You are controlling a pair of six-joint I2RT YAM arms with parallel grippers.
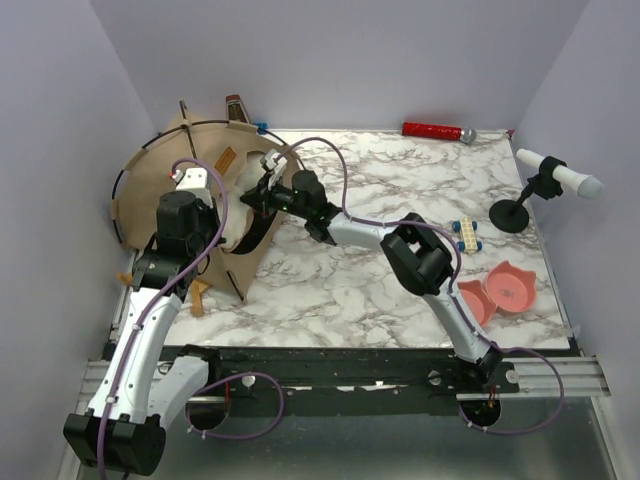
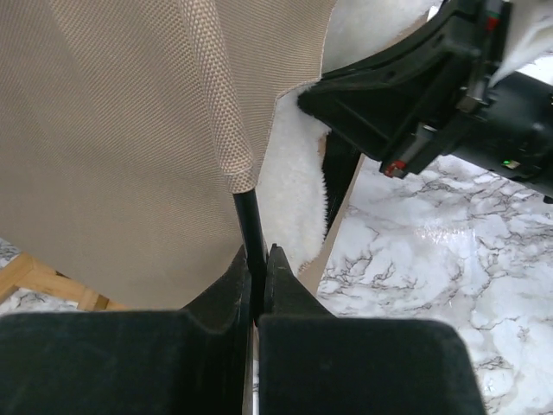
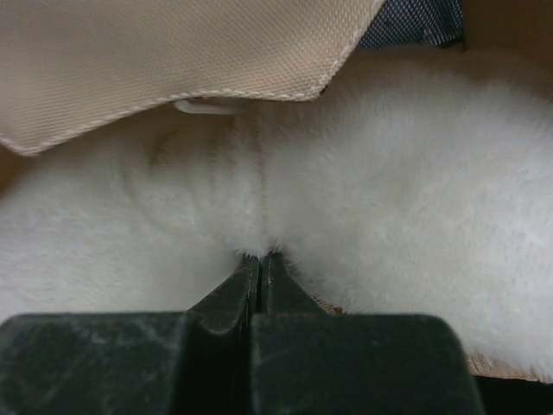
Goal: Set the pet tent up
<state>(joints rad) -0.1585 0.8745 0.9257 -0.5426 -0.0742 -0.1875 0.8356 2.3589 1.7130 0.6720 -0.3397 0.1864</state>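
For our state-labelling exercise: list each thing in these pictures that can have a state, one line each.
left gripper: shut on the tent's black pole
right gripper: shut on the white pillow
pet tent: fabric stretched over bowed poles, at the table's left edge
white pillow: inside the tent's doorway, pinched
pink bowls: upright, empty, overlapping
red tube: lying flat at the far edge

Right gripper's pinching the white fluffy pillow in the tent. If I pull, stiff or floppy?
Probably floppy: the white pillow puckers into a crease where the right gripper pinches it. Likely light for its size, though the pet tent fabric lying over it may drag on the pile.
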